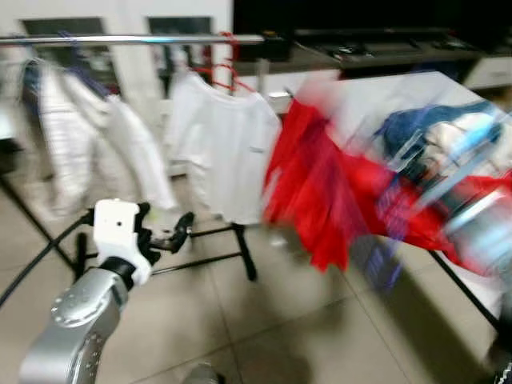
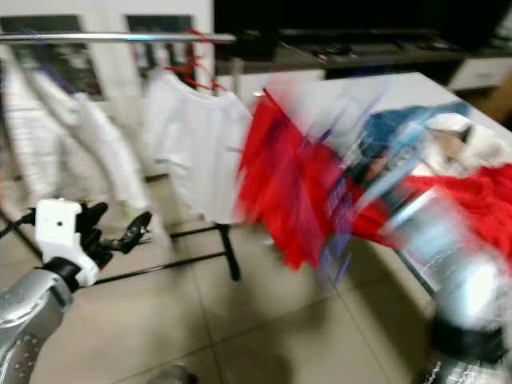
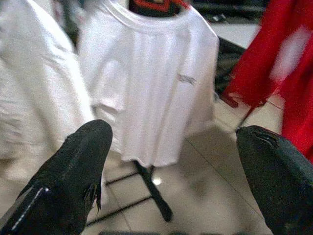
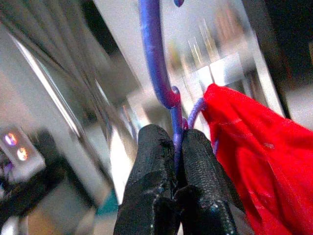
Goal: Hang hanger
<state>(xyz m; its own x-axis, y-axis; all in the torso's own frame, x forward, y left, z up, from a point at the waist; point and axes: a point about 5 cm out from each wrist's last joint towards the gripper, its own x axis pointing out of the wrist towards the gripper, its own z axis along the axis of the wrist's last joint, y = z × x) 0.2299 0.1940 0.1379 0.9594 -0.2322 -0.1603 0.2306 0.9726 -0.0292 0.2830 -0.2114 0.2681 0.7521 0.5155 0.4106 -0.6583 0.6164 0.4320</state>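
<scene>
Tiled floor (image 1: 264,320), beige and glossy, head views blurred by motion. Nearest on the left, the left claw (image 1: 164,232) is raised on its silver arm with a white wrist block, fingers spread apart and holding nothing; in the left wrist view the two black fingers (image 3: 73,176) stand wide with the white T-shirt (image 3: 151,83) between them, further off. On the right, the silver right arm (image 2: 448,248) is a streaked blur. In the right wrist view the right claw (image 4: 177,161) is clenched on the blue hanger (image 4: 159,63), pinching its thin stem just below the hook, with the red garment (image 4: 254,166) draped from it beside the fingers. In the head views that red garment (image 1: 320,192) hangs smeared in mid-air in front of the white worktop (image 1: 384,96), near the rack's end. A heap of clothes (image 1: 448,136), blue and white, lies on the worktop. Further back, a metal clothes rack (image 1: 128,38) runs across, carrying the white T-shirt on a red hanger (image 1: 228,76) and pale clothes (image 1: 88,136) to its left. Rack's black legs stand on the floor.
</scene>
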